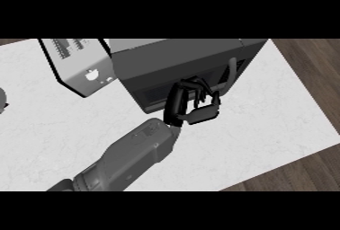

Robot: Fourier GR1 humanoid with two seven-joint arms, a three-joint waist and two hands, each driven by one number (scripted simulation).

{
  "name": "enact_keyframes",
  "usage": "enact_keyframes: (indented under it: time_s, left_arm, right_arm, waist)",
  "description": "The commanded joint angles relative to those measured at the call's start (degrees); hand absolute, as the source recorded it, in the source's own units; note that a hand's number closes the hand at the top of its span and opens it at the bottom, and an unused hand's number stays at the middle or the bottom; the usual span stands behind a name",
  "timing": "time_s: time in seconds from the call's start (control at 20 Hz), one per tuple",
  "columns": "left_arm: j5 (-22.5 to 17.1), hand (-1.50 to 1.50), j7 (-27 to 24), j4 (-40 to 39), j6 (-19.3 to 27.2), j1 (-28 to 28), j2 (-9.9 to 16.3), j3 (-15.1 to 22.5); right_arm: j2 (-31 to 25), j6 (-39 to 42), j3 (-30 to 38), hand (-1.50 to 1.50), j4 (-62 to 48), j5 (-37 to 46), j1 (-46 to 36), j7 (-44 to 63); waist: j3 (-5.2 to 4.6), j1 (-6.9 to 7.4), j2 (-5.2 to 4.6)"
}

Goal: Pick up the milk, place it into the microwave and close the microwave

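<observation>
Milk is not showing anywhere in the head view; whether it is sitting behind the dark front of the microwave (192, 58) or being hidden by the hand cannot be told.

The left hand (178, 104) is hanging against the lower part of that dark front. Its fingers (192, 85) are curling over towards the right, and the thumb (203, 113) is jutting out below them on the same side. No carton is showing between fingers and thumb, and I cannot tell whether they are closing on any edge of the microwave.

Just right of the fingertips, a curved handle (230, 74) is running up the front. Left of the fingers, a dark window patch (156, 95) is lying low on the same face. Well to the left of the fingers, a pale, dark-edged box with rows of slots (74, 60) is standing beside the microwave.

The grey forearm (129, 155) is stretching away from the fingers to the view's lower left. It is crossing the white marbled counter (266, 126), which is spreading out below and to the right of the hand. Far left of the fingers, a dark rounded thing (2, 102) is being cut off by the view's edge.
</observation>
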State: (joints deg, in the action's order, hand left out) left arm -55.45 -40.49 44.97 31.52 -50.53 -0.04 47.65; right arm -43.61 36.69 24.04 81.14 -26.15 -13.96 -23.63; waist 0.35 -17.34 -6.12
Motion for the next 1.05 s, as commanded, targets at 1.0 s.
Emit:
enact_keyframes:
  time_s: [1.0]
  left_arm:
    - [-5.55, 1.5, -0.75, -5.49, -0.47, -7.05, 0.04, -0.03]
  right_arm:
    - [-3.56, 4.36, 1.08, -1.5, -8.85, -5.26, -5.65, 1.55]
  waist:
    - [0.03, 0.39, -0.92]
